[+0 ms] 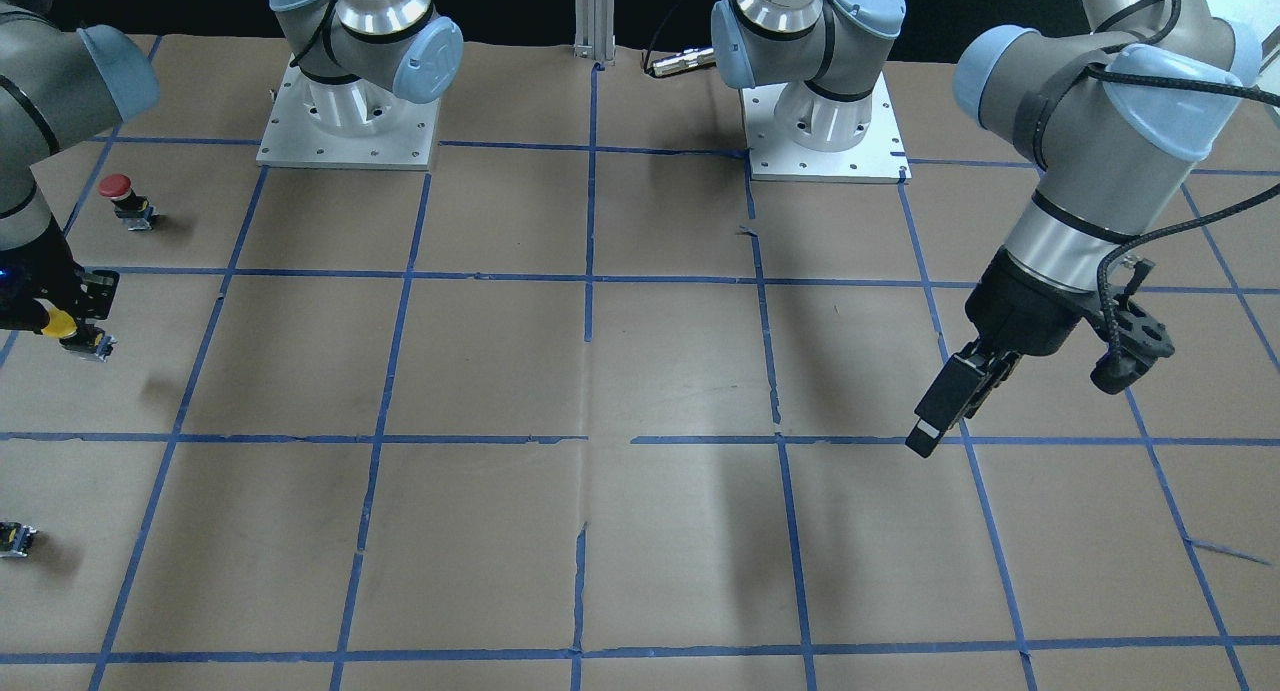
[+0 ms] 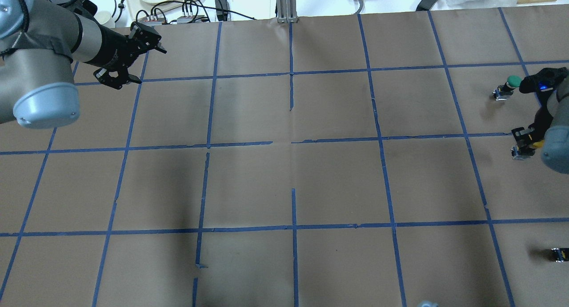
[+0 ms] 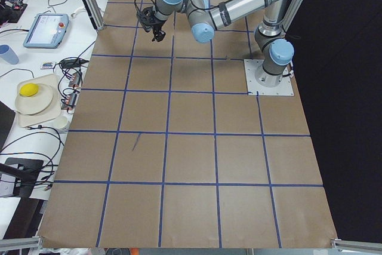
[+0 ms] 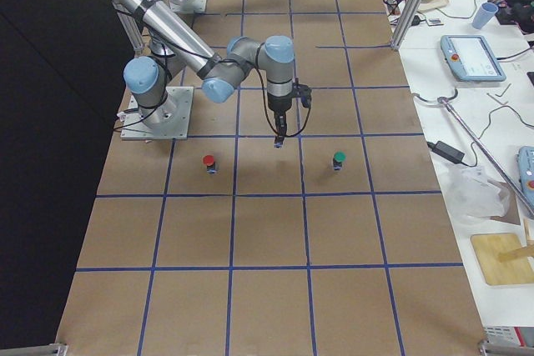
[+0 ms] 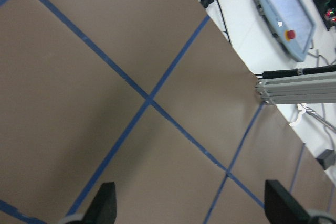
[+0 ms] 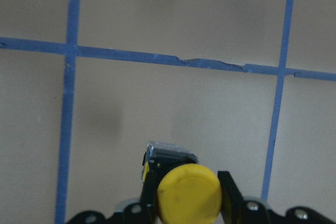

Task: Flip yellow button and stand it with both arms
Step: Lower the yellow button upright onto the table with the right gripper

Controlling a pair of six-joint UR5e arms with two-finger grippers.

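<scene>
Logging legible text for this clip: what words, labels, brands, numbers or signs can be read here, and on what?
No text in any view can be read.
teach pendant: the screen is too blurred to read.
joint cap: there is a faint mark, but it is too indistinct to read.
yellow button: the cap is plain, and the small sticker on its body is too small to read.

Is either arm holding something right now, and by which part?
The right tool holds the yellow button, pinched at its round cap, with the body sticking out beyond. The left tool holds nothing.
</scene>
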